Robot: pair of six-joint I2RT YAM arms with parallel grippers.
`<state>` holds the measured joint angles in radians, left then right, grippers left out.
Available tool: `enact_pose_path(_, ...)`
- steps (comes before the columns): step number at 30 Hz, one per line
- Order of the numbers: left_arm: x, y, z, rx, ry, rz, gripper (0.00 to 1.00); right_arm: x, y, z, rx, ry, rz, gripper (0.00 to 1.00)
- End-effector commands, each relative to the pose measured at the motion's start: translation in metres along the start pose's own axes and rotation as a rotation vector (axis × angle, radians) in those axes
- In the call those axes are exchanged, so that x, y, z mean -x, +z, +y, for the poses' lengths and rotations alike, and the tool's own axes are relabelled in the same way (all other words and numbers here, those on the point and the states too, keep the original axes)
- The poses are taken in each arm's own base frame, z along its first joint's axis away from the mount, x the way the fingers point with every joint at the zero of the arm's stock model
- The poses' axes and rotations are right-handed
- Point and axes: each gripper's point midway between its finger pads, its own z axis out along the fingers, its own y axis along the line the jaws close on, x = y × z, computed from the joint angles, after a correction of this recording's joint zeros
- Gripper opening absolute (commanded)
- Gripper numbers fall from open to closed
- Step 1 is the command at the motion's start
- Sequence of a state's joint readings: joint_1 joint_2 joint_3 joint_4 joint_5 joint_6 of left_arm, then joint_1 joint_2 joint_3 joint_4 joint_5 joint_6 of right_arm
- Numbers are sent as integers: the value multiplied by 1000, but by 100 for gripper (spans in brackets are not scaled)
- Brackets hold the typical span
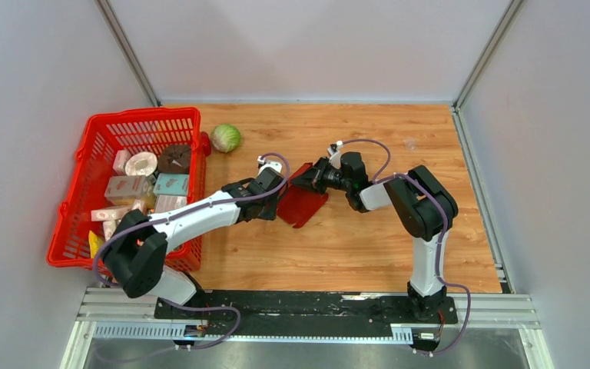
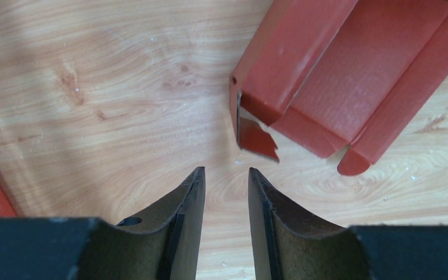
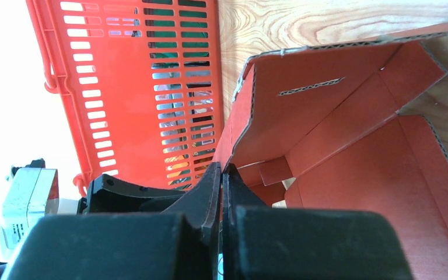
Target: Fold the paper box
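The paper box [image 1: 301, 198] is a dark red die-cut cardboard sheet, partly folded, in the middle of the wooden table. My right gripper [image 1: 313, 177] is shut on the edge of one raised wall panel of the box [image 3: 303, 111] and holds that side up. My left gripper [image 1: 276, 201] is open and empty just left of the box; in the left wrist view its tips [image 2: 226, 172] hover over bare wood a short way from the box's folded corner flap [image 2: 256, 137].
A red plastic mesh basket [image 1: 92, 192] with several small grocery cartons stands at the left, close behind my left arm, and shows in the right wrist view [image 3: 134, 87]. A green cabbage [image 1: 226, 137] lies near the basket's far corner.
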<state>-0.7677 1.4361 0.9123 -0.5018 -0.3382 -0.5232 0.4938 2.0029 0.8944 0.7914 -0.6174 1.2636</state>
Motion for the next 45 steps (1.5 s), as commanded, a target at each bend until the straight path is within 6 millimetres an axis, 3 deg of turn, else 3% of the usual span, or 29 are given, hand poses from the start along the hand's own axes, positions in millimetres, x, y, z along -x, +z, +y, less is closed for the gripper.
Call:
enact_pose_path(1, 30, 6, -8, 1, 21, -33, 41, -5, -4, -5, -32, -18, 2, 0)
enact_pose_path(4, 46, 13, -18, -12, 17, -57, 42, -5, -5, -2, -25, -23, -1, 0)
enact_pose_path(14, 58, 19, -26, -47, -62, -140, 40, -12, -2, -8, -18, 20, 15, 0)
enact_pose_path(15, 67, 17, -29, -62, -84, -183, 39, -12, -2, -11, -30, 21, 12, 0)
enact_pose_path(27, 81, 30, -18, -18, -182, -287, 35, -19, 9, -32, -76, 23, 36, 0)
enact_pose_path(34, 83, 35, -22, -10, -182, -258, 30, -18, 9, -30, -74, 27, 35, 0)
enact_pose_path(40, 74, 37, -13, 48, -321, -240, 33, -20, 4, -25, -70, 31, 3, 0)
enact_pose_path(43, 78, 38, -11, 96, -359, -257, 34, -26, 2, -26, -79, 33, 3, 0)
enact_pose_path(44, 78, 37, 0, 174, -337, -268, 34, -26, 1, -24, -77, 38, -1, 0)
enact_pose_path(45, 83, 38, -6, 188, -306, -272, 33, -27, -1, -24, -72, 42, -4, 0)
